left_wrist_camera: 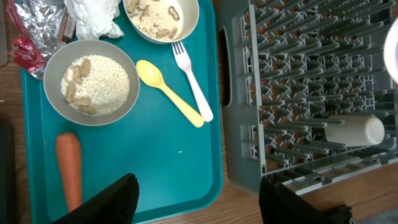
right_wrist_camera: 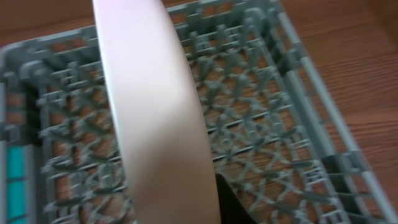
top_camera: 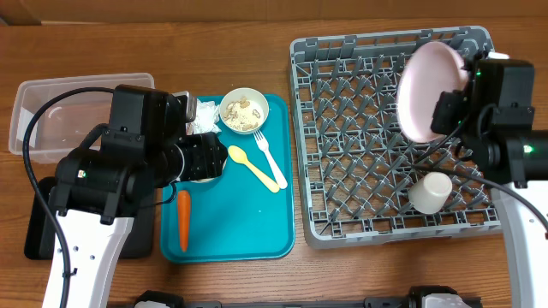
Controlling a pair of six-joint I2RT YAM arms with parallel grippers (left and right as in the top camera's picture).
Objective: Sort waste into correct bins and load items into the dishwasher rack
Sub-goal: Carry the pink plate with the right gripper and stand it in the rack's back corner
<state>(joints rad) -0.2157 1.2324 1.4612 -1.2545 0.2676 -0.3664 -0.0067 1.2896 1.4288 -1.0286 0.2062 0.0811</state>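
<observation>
My right gripper [top_camera: 451, 104] is shut on the rim of the large pale pink plate [top_camera: 431, 89], held on edge above the back right of the grey dishwasher rack [top_camera: 342, 224]. The plate [right_wrist_camera: 155, 112] hides all but one dark finger [right_wrist_camera: 233, 205]. A white cup [top_camera: 430, 192] lies on its side in the rack. My left gripper [left_wrist_camera: 199, 208] hangs open over the teal tray, holding nothing. Two bowls [left_wrist_camera: 91, 87] [left_wrist_camera: 160, 18] hold beige crumbs. Beside them lie the yellow spoon [left_wrist_camera: 168, 90], the fork [left_wrist_camera: 193, 81], the carrot [left_wrist_camera: 68, 168], the napkin [left_wrist_camera: 93, 15] and the foil wrapper [left_wrist_camera: 34, 31].
The teal serving tray [top_camera: 248, 231] sits between the rack and the bins. The clear tub [top_camera: 43, 107] stands at the back left and the black tray [top_camera: 36, 235] in front of it, partly under my left arm. Bare wooden table lies along the front edge.
</observation>
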